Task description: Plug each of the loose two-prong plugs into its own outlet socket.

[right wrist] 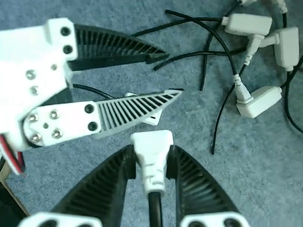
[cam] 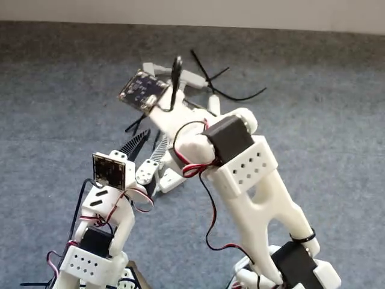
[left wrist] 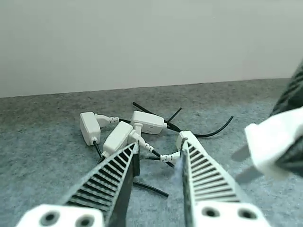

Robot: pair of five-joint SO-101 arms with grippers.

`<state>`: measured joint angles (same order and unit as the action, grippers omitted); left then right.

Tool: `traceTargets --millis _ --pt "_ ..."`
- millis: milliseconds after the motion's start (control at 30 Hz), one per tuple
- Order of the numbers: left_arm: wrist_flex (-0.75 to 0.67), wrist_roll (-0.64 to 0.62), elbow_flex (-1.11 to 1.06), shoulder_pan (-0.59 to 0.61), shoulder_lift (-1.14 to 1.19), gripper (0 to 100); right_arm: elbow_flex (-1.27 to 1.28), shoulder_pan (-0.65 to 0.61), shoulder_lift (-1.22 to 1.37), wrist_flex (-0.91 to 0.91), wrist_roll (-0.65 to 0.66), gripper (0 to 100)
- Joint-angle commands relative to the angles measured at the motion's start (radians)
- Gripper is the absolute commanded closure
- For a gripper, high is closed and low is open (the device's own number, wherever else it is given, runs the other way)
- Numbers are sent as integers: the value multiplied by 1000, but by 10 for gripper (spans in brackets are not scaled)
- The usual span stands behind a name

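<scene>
The right pincer (right wrist: 151, 150) clamps a white two-prong plug (right wrist: 151, 165) by its body, clear of the grey felt-covered desk (right wrist: 265, 161) and not yet in any socket. The left pincer (left wrist: 159, 144) stands part open and empty just beside it. A cluster of white plug and socket blocks (left wrist: 118, 136) lies loose on the desk beyond; several pairs are mated. The task appears to be at a late stage.

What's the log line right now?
right hand: shut on plug | left hand: part open, empty | other cord ends: several plugged together on carpet
</scene>
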<state>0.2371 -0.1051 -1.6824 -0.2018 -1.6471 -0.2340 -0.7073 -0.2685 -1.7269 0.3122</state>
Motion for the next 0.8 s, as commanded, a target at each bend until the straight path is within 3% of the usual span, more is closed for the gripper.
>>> traceTargets --millis 0,133,300,433,767 --pt "-2 -2 -21 122 -15 839 -56 51 30 -12 -97 940" --pt "-2 -6 -21 262 -15 841 -56 51 137 -12 -169 940" --pt "5 -9 -21 389 -4 842 -56 51 259 8 -367 940" --pt "21 -9 -21 392 -4 842 -56 70 341 105 -597 961" --pt "31 -11 -21 390 -4 842 -56 156 423 174 -934 965"
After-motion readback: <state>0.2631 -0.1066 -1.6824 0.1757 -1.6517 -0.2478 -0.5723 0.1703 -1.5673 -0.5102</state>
